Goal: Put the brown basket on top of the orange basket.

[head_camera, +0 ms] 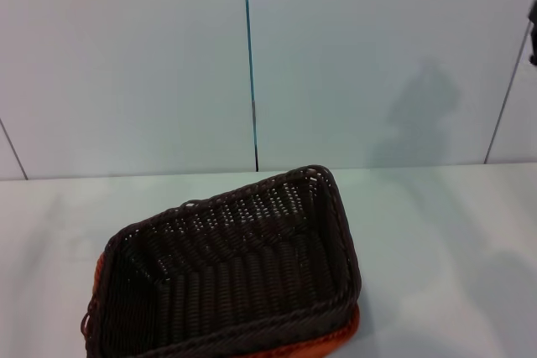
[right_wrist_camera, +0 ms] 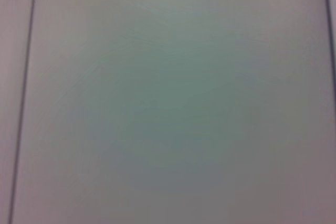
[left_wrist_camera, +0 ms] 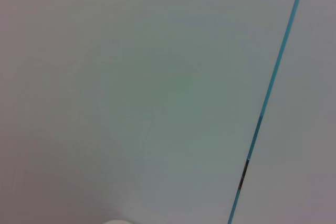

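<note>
1. The brown basket (head_camera: 231,278) sits nested on top of the orange basket (head_camera: 336,343), at the near edge of the white table (head_camera: 436,232), somewhat left of its middle.
2. Of the orange basket only thin strips show: one below the brown basket's near right corner and a sliver at its left side.
3. The brown basket lies turned at an angle, its far right corner pointing toward the table's back edge; it seems to sit slightly tilted, though the head view does not make this sure.
4. Its inside holds nothing, and the woven floor and sloping walls show plainly.
5. Of the grippers only a dark bit of the right one shows, at the right edge of the head view, so I cannot tell how their fingers stand.
6. Both wrist views show only a pale wall (left_wrist_camera: 131,93) with panel seams; a teal seam (head_camera: 249,56) runs down it behind the table.
</note>
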Controlling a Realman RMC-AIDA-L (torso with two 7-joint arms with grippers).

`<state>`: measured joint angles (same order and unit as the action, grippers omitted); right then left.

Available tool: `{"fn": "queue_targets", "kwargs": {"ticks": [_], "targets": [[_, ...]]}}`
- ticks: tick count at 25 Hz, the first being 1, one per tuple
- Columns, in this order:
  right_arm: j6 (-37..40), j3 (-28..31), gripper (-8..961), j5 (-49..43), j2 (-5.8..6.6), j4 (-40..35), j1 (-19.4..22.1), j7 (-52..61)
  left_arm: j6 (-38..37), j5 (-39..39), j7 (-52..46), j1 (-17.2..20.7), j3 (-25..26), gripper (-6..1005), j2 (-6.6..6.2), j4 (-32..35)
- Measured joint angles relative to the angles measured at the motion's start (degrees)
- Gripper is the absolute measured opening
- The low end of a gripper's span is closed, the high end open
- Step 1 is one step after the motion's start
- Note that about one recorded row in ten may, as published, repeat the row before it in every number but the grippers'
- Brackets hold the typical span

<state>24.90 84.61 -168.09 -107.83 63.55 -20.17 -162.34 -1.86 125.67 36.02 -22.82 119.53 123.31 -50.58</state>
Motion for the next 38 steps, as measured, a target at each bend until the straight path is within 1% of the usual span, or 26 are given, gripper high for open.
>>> {"fn": "queue_targets", "kwargs": {"ticks": [1, 2, 5, 7, 12, 16, 20, 29, 33, 38], "targets": [[0.5, 0.1, 66, 0.0, 0.48, -1.5, 0.3, 0.0, -0.3, 0.0, -0.4, 0.0, 0.0, 909, 0.05, 0.2], [0.5, 0.1, 66, 0.0, 0.48, -1.5, 0.3, 0.0, -0.3, 0.0, -0.4, 0.0, 0.0, 909, 0.05, 0.2], [0.5, 0.3, 66, 0.0, 1.0, -2.8, 1.0, 0.0, -0.6, 0.0, -1.5, 0.1, -0.2, 909, 0.07, 0.4], [0.3, 0.4, 68, 0.0, 1.03, -2.9, 1.5, 0.0, -0.7, 0.0, -2.1, 0.1, -0.2, 909, 0.08, 0.4], [0.6, 3.1, 72, 0.1, 0.36, -3.0, 1.9, 0.0, -0.7, 0.0, -2.4, 0.1, -0.3, 908, 0.22, 0.5], [0.9, 5.4, 74, 0.1, 0.27, -3.3, 2.0, 0.0, -0.8, 0.0, -3.3, 0.1, -0.2, 908, 0.3, 0.9], [1.8, 6.2, 74, 0.0, 0.27, -3.9, 1.7, 0.0, -0.9, 0.0, -3.7, 0.2, -0.2, 909, 0.23, 1.0], [9.6, 7.3, 74, 0.0, 0.36, -9.1, 0.8, -0.1, -3.6, 0.0, -4.1, -0.1, -0.6, 909, 0.29, 1.1], [12.4, 8.2, 74, 0.0, -0.18, -10.7, 0.8, -0.1, -5.6, 0.0, -4.5, -0.1, -1.4, 908, 0.27, 1.3], [12.8, 8.4, 74, 0.0, -0.51, -11.5, 0.3, 0.0, -7.2, 0.0, -5.4, -0.2, -2.1, 908, 0.19, 1.4]]}}
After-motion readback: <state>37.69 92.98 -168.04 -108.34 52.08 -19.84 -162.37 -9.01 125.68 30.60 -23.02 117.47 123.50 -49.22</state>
